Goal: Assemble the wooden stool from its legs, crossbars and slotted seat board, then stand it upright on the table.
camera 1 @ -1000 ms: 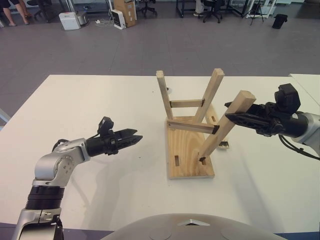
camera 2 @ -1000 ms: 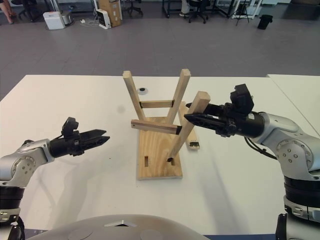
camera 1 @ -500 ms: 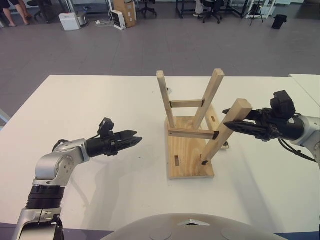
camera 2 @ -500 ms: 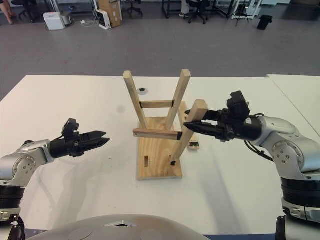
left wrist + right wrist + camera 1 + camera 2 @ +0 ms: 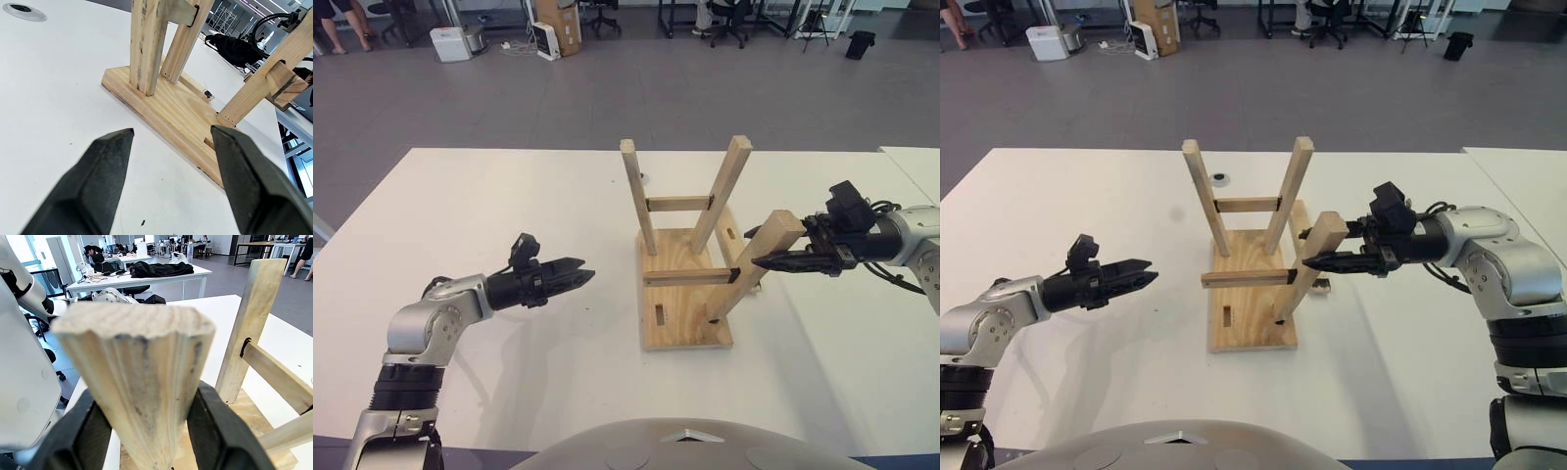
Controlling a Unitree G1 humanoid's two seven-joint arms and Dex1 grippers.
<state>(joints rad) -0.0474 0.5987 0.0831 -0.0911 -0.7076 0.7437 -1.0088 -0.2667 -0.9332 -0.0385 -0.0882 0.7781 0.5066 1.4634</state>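
White table (image 5: 509,196) bears half-built stool, upside down. Left pincer (image 5: 579,272) hovers over table left of seat board (image 5: 675,328), fingers spread, holding nothing. Seat board lies flat mid-table. Tilted leg (image 5: 744,279) has foot at near right slot, top end clamped by right pincer (image 5: 751,248). Lower crossbar (image 5: 685,277) runs leftward from it above board. Far left leg (image 5: 634,191) and far right leg (image 5: 724,186) stand at board's far end, joined by upper crossbar (image 5: 678,204). Small round fitting (image 5: 1220,177) beyond.
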